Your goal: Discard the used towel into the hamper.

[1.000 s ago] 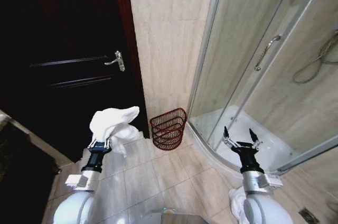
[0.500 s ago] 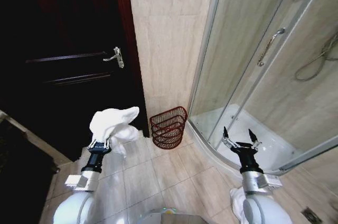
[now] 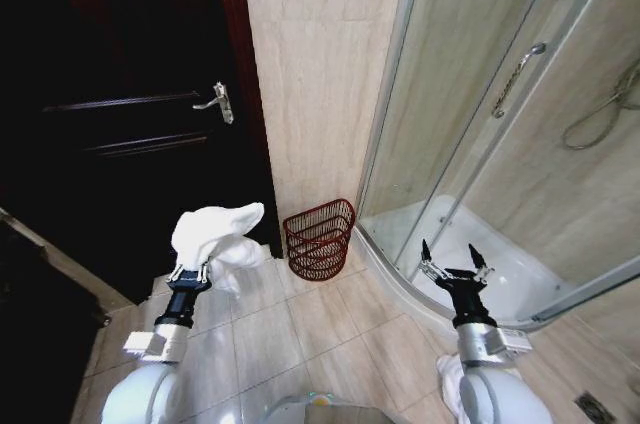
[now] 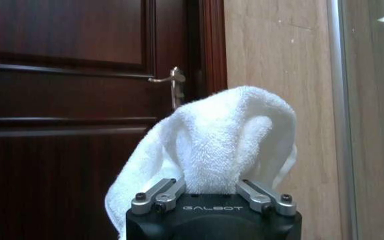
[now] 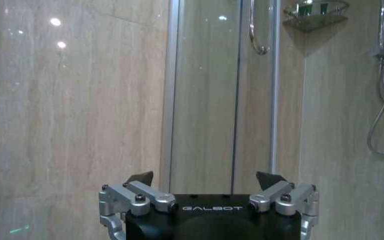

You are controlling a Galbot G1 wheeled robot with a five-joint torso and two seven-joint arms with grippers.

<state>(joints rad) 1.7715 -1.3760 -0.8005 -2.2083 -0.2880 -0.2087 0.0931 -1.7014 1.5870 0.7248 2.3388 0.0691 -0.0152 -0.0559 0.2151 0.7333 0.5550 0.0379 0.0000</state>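
Observation:
A white fluffy towel [image 3: 212, 234] bunches up out of my left gripper [image 3: 190, 272], which is shut on it and held up at the left, in front of the dark door. In the left wrist view the towel [image 4: 225, 140] rises from between the fingers. The hamper [image 3: 320, 240], a dark red-brown wire-mesh basket, stands on the floor against the beige wall, to the right of and beyond the towel. My right gripper [image 3: 455, 267] is raised at the right, open and holding nothing, in front of the shower; its spread fingertips [image 5: 140, 177] show in the right wrist view.
A dark wooden door [image 3: 130, 124] with a metal handle [image 3: 218, 101] fills the left. A glass shower enclosure [image 3: 500, 114] with a curved white tray [image 3: 440, 244] takes the right. Tiled floor [image 3: 300, 324] lies open between my arms. White cloth [image 3: 448, 384] lies near my right arm's base.
The whole head view has shifted slightly, so the camera moved. Both arms keep their poses; the towel stays in the left gripper.

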